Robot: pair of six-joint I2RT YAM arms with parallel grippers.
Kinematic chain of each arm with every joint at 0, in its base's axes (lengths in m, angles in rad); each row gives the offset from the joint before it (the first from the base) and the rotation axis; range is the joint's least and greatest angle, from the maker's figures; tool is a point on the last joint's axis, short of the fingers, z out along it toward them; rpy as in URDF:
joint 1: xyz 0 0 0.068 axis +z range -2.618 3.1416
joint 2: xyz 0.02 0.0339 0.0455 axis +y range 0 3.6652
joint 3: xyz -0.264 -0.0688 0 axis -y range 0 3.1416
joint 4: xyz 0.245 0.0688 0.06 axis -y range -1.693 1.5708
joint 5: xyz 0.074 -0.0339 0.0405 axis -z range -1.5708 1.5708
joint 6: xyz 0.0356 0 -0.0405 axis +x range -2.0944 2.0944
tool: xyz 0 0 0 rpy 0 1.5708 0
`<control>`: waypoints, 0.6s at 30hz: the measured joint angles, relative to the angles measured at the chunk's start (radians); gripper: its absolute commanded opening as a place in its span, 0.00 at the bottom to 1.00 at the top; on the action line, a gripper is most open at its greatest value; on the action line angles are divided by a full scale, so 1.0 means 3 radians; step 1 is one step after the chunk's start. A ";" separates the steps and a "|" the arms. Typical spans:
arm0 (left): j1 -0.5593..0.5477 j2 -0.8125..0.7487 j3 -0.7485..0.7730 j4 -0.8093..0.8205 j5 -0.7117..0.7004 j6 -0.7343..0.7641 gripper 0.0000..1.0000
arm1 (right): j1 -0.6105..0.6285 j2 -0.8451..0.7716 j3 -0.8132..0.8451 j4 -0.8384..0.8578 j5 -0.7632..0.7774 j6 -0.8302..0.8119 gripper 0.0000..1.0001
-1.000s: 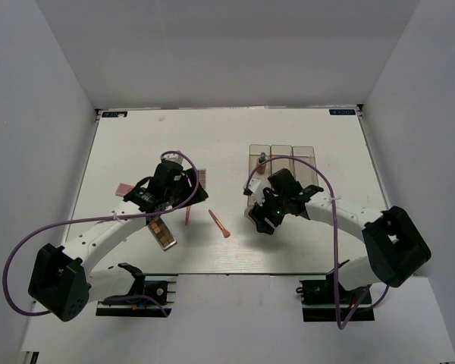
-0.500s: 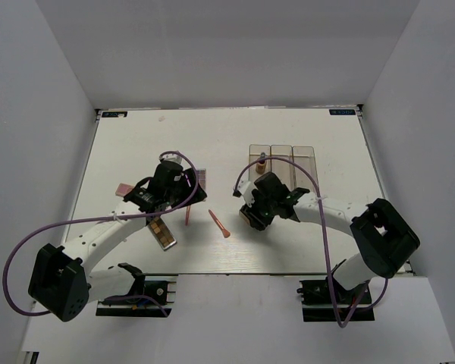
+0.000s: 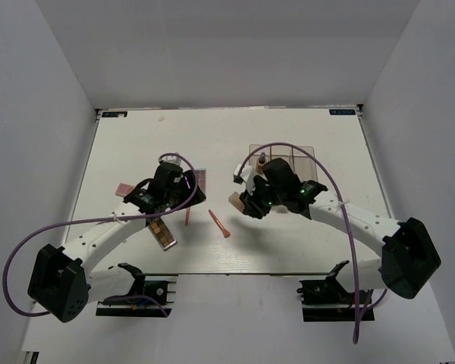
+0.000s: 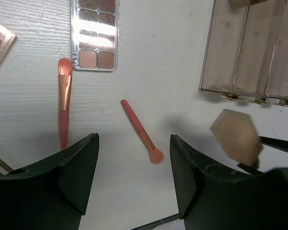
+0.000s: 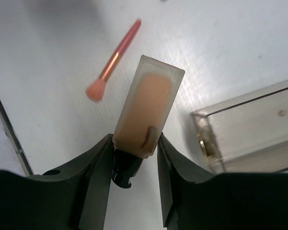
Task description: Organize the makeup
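Right claw (image 5: 133,151) pinching tan bottle (image 5: 149,108), just beside clear boxes (image 5: 249,129). Left claw (image 4: 133,163) spread above pink brush (image 4: 139,128), farther from those boxes.

I get top cam high at the near side, looking down over the whole table (image 3: 136,136); both wrist cams close, downward, sharing the pink brush (image 4: 139,128).
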 measured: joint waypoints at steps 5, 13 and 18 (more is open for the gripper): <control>0.0000 -0.0043 -0.0033 -0.0001 -0.0001 -0.0001 0.70 | -0.0072 -0.0099 0.0244 0.0060 -0.0020 0.0125 0.00; 0.0000 -0.0160 -0.0055 -0.0001 -0.0004 -0.0014 0.71 | -0.0310 -0.0020 0.0320 0.0159 0.0394 0.0384 0.00; 0.0000 -0.0264 -0.0121 -0.0009 -0.0019 -0.0039 0.70 | -0.0484 0.0130 0.0324 0.0240 0.0610 0.0453 0.00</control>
